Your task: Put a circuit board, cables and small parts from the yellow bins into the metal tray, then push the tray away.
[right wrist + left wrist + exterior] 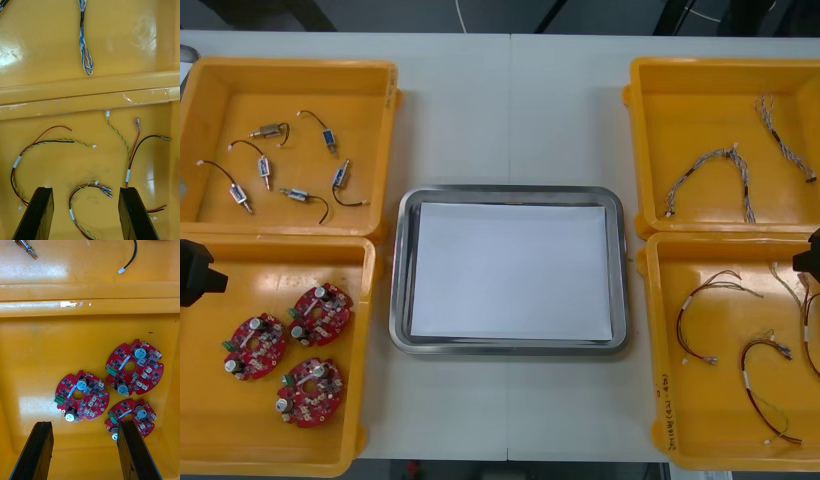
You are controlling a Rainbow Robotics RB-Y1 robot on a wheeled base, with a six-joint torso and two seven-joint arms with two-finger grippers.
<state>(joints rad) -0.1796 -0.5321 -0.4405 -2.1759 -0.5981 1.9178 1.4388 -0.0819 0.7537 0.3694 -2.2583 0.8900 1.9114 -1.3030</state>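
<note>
Three round red circuit boards [290, 352] lie in the near left yellow bin [210, 440]. My left gripper [86, 450] hangs open above them; one board [81, 401] lies just ahead of the gap and another [131, 418] by one finger. Over the near right yellow bin [670, 420], my right gripper [86, 212] is also open. A red and yellow cable [88, 191] curls between its fingers. The metal tray [505, 192], white inside, sits at the table's middle with nothing in it.
The far left bin [290, 70] holds several small metal parts [298, 193] with black cables. Twisted blue and white cables [715, 170] lie in the far right bin [720, 70]. More red and yellow cables [765, 385] lie in the near right bin.
</note>
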